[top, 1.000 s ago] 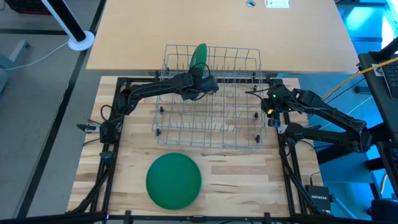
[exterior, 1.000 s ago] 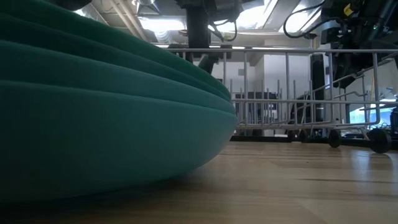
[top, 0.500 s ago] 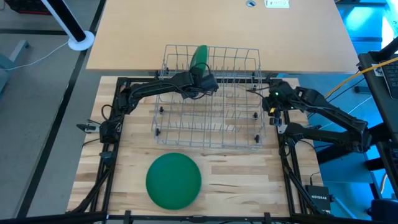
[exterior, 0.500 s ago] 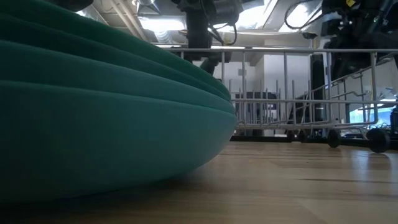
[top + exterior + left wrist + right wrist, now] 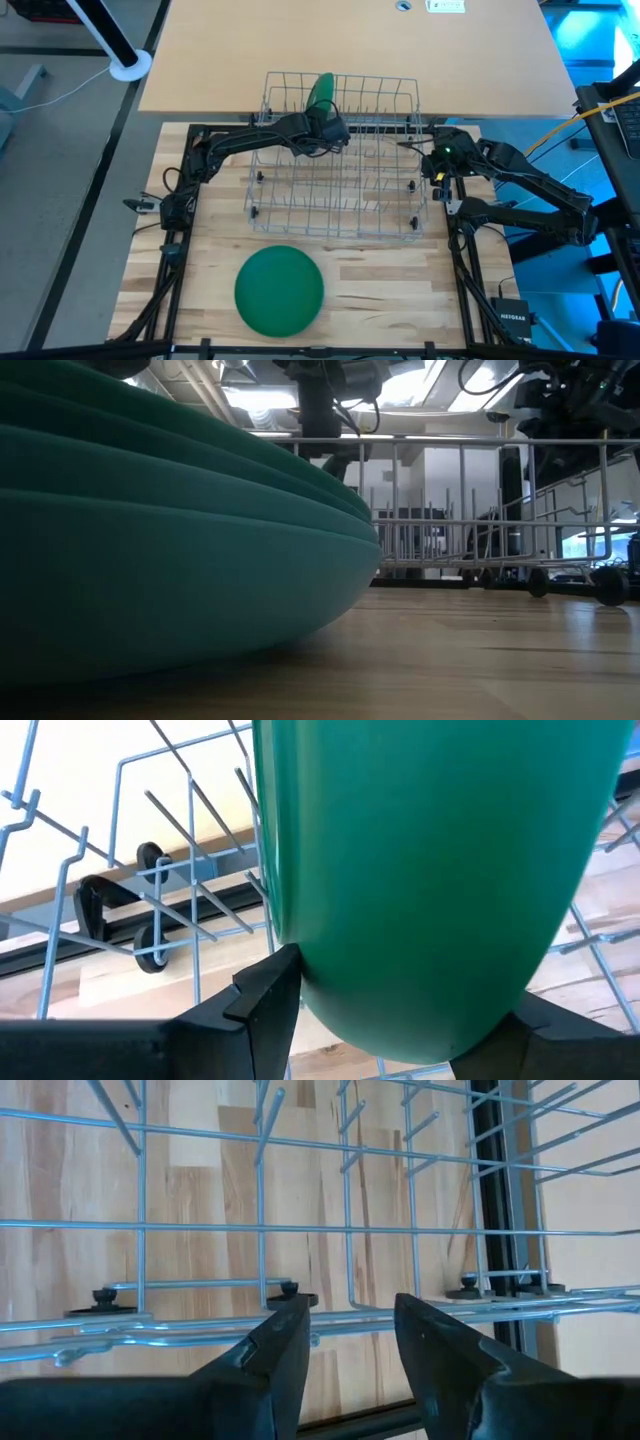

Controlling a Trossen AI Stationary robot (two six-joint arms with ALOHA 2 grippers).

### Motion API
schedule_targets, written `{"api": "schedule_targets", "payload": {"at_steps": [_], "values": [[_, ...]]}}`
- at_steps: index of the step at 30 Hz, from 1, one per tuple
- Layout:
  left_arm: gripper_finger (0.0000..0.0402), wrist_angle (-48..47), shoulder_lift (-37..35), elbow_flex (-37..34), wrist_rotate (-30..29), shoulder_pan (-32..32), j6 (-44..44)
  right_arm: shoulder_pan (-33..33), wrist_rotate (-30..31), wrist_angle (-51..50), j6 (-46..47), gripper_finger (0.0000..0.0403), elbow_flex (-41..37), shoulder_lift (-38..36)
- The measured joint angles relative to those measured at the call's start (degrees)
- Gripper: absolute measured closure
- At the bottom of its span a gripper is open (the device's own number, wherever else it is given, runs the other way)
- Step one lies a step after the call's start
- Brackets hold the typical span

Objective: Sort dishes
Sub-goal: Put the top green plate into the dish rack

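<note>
High view shows one green plate (image 5: 320,89) standing on edge at the far end of the wire dish rack (image 5: 338,205), toward the rack's left corner, with the left gripper (image 5: 330,128) right against it. From the left wrist camera the plate (image 5: 430,870) fills the frame between the two dark fingers (image 5: 262,1000), one on each face near its rim, so the left gripper is clamped on this plate, which sits among the rack's wire tines (image 5: 170,810).

A stack of green plates (image 5: 279,290) lies flat on the wooden table (image 5: 390,290), near the front edge and well apart from the rack; in the low view the stack (image 5: 170,540) looms close, showing several layered rims.

The right gripper (image 5: 432,165) waits at the rack's right side. Its wrist camera shows its fingers (image 5: 285,1345) apart with nothing between them, only rack wires (image 5: 300,1230) and table beyond.

The step in hand looks like seating the plate in a slot. To do it well, I would keep the plate upright and in line with the tines, lower it until its bottom edge rests on the rack's floor wires, and only then let go. Releasing while it tilts risks it falling flat or knocking against the rack's end wall. Withdraw straight up, so the fingers do not drag the rim sideways.
</note>
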Motion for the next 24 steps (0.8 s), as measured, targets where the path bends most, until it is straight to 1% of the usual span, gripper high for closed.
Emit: {"api": "schedule_targets", "payload": {"at_steps": [9, 15, 24], "values": [[0.0205, -1.45, 0.11, 0.00, 0.44, 0.60, 0.60, 0.00, -0.19, -0.05, 0.02, 0.0249, 0.00, 0.02], [0.0205, -1.29, 0.11, 0.00, 0.40, 0.58, -0.85, 0.00, -0.18, -0.04, 0.05, 0.0249, 0.00, 0.02], [0.0205, -1.25, 0.11, 0.00, 0.31, 0.56, 0.45, 0.00, -0.19, 0.04, 0.17, 0.0249, -0.02, 0.02]]}}
